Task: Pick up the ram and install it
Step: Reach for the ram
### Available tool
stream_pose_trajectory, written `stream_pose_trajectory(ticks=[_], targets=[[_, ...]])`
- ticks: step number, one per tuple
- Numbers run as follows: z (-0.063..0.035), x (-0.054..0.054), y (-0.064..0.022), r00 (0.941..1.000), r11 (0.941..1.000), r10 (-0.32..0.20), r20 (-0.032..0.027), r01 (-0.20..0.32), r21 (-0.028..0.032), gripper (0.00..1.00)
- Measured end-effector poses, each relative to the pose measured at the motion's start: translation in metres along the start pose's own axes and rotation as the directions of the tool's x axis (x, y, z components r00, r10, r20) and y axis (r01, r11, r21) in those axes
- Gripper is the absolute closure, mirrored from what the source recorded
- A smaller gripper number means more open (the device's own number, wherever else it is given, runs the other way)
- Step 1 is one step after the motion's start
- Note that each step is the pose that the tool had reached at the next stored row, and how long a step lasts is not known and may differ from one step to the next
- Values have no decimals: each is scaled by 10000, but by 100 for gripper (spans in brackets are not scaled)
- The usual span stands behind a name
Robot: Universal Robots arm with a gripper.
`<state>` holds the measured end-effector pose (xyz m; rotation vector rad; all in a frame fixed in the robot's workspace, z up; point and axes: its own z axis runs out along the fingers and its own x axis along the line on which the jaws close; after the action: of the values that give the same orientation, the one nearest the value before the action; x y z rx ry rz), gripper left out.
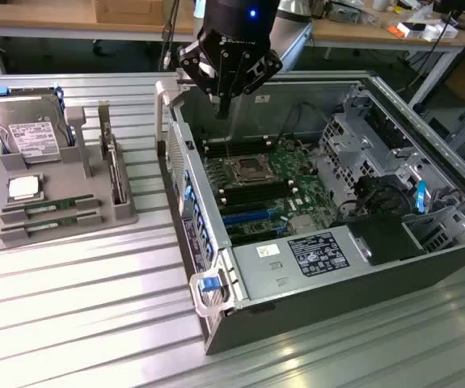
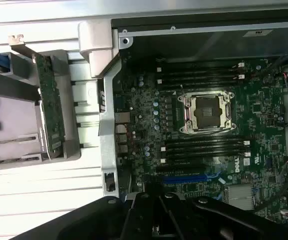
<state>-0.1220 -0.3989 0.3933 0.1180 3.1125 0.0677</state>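
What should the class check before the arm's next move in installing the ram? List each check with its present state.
1. Case open: ok.
2. Memory slots free: ok, they look empty.
3. Ram found: ok, in the grey tray.
4. Gripper at the ram: not ok, it hangs over the motherboard.
5. Gripper holding anything: no.

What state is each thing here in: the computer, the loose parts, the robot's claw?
Computer case: on its side, open on top.
Ram sticks: lying in the grey tray.
Hard drive: propped up in the tray.
Silver chip: flat in the tray.
Processor socket: looks empty.
Gripper: hovering over the open case.
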Motion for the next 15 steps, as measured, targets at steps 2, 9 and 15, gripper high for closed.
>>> stream_pose_trajectory(ticks=[2, 9, 15], targets=[[-1, 53, -4, 10000, 10000, -1, 1, 1, 0, 89], [-8, 317, -24, 10000, 10000, 1, 10, -1, -1, 89], [-16, 681, -51, 10000, 10000, 0, 30, 0, -2, 89]])
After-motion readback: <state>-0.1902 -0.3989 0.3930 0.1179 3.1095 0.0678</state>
